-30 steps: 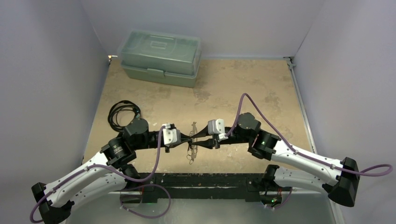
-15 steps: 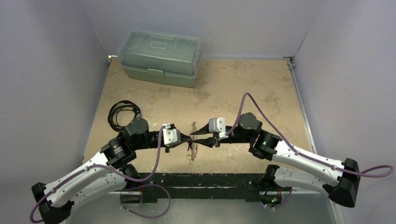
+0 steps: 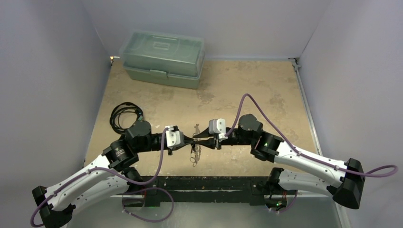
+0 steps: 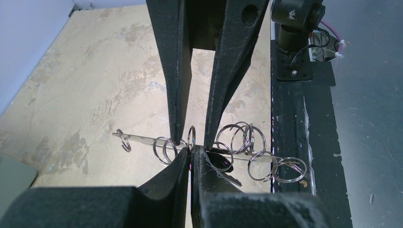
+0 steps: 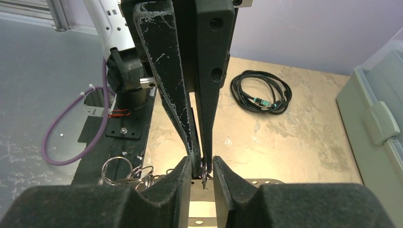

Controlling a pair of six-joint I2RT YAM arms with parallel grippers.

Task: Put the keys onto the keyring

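The keyring (image 3: 194,154) is a thin silvery strip (image 4: 142,139) carrying several small wire rings, and it hangs above the table between my two grippers. My left gripper (image 4: 191,153) is shut on it, pinching at one small upright ring (image 4: 191,135). My right gripper (image 5: 203,166) is open, and its jaws straddle the left fingertips (image 5: 209,95) and that ring. More rings (image 5: 121,171) dangle to one side. A dark flat piece (image 4: 223,164), perhaps a key's head, sits under the strip. No other key is clear to see.
A green lidded toolbox (image 3: 164,58) stands at the back left. A black coiled cable (image 3: 124,115) lies at the left by the left arm. The black base rail (image 3: 209,183) runs along the near edge, just below the hanging rings.
My right gripper has shifted slightly left, closer onto the left gripper's tips. The left arm and the keyring have stayed in place.
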